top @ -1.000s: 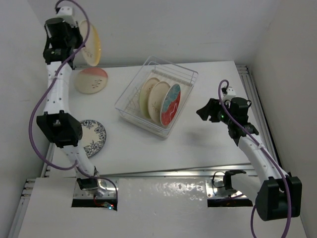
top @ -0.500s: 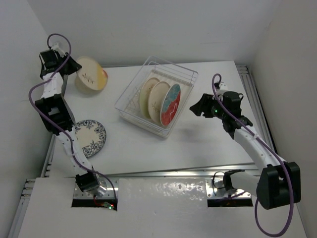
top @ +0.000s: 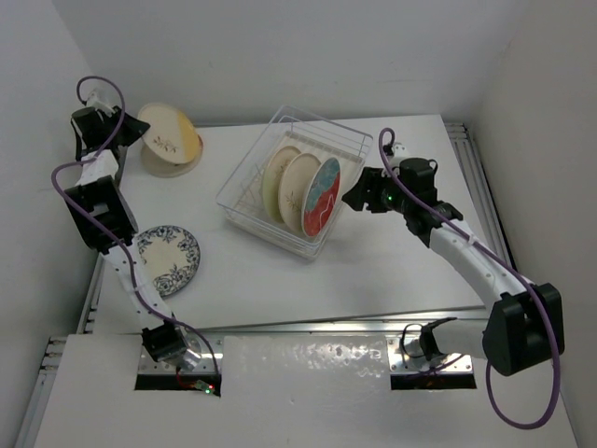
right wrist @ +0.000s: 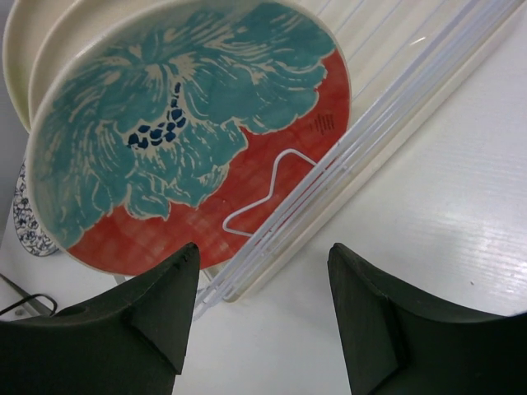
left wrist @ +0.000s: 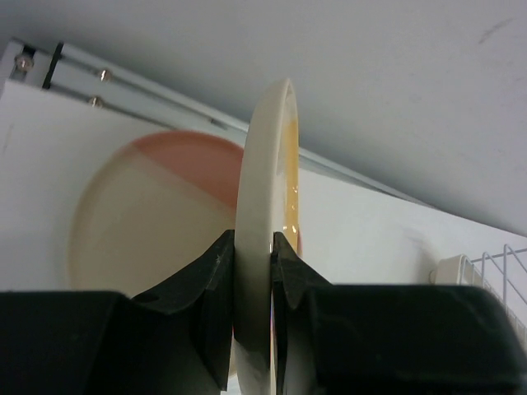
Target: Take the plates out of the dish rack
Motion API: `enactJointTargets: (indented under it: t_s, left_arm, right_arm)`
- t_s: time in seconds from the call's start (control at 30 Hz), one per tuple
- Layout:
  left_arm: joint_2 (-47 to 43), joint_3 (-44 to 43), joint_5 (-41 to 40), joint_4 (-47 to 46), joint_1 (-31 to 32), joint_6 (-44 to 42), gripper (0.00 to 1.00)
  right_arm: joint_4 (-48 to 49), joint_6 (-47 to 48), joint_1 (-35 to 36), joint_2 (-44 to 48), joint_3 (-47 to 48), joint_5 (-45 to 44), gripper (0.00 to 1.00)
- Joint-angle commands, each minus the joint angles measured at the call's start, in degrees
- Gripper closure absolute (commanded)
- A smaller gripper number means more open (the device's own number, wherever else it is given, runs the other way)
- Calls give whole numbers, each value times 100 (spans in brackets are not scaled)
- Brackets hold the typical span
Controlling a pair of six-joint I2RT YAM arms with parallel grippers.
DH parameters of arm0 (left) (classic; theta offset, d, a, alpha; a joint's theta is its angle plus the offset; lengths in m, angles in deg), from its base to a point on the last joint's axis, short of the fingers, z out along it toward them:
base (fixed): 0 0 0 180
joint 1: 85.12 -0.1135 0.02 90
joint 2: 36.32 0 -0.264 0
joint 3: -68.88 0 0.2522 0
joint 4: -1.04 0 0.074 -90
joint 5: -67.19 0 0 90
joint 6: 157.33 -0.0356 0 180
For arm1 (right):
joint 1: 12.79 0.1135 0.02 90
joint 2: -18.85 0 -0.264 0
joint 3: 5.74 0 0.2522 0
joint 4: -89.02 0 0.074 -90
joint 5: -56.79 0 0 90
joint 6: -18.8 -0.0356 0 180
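Note:
The clear dish rack [top: 244, 170] stands mid-table and holds three upright plates: two cream ones [top: 277, 175] and, nearest the right arm, a red-and-teal one [top: 324, 194] [right wrist: 189, 123]. My right gripper [top: 355, 197] [right wrist: 263, 255] is open just right of the rack's side wall [right wrist: 370, 123], nothing between its fingers. At the far left my left gripper [top: 121, 135] [left wrist: 254, 247] is shut on the rim of a cream plate with an orange patch [top: 173, 135] [left wrist: 265, 156]. This plate tilts on edge over a cream-and-pink plate [left wrist: 140, 222] lying flat on the table.
A white plate with a blue floral pattern [top: 170, 259] lies flat near the left arm's middle link. Walls close in on the left, back and right. A metal rail [left wrist: 74, 78] runs along the table's far left edge.
The left arm has brought the orange-patched plate down from high up to just over the pink plate. The right gripper has moved left, up to the rack's side.

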Motion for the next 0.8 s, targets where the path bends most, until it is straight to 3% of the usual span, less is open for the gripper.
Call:
enactJointTargets:
  t_s: [0.0, 0.2, 0.3, 0.47, 0.77]
  left_arm:
    - [-159, 126, 249, -1053, -85, 439, 100]
    - [-54, 294, 73, -974, -156, 211, 100]
    - [96, 189, -41, -755, -155, 88, 76]
    - [210, 91, -602, -412, -164, -35, 56]
    - [395, -154, -1543, 588, -94, -746, 42]
  right_arm:
    - [-69, 55, 87, -59, 372, -131, 37]
    - [-78, 73, 166, -68, 390, -176, 37]
    - [-139, 99, 183, -68, 390, -193, 37]
    - [-192, 117, 210, -42, 425, -202, 37]
    - [-271, 170, 227, 2, 451, -228, 37]
